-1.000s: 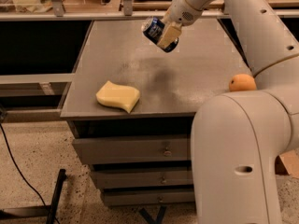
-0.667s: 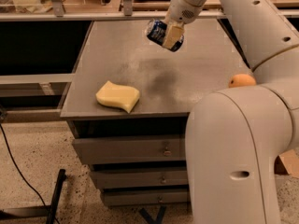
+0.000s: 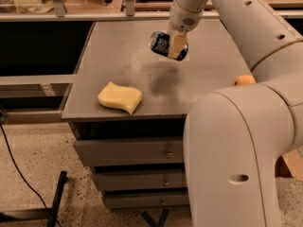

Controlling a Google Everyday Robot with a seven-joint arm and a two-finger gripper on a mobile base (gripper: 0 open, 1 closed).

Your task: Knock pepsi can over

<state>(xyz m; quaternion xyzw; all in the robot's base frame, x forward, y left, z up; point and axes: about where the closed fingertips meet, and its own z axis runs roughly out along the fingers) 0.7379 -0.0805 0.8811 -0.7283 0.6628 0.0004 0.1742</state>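
The pepsi can (image 3: 162, 43) is a small dark blue can with pale markings, tilted on its side in the air above the middle of the grey table top (image 3: 123, 56). My gripper (image 3: 173, 45) hangs from the white arm at the top centre and is opening around the can, with a pale finger (image 3: 177, 46) across the can's front. The can is clear of the table; a dark shadow lies below it.
A yellow sponge (image 3: 120, 98) lies near the table's front left edge. An orange fruit (image 3: 244, 80) shows at the right edge behind my white arm, which fills the lower right. Drawers sit below the table top. Shelving runs along the back.
The gripper with the can has moved slightly down. The can stays tilted in the opening gripper. The sponge and orange have not moved.
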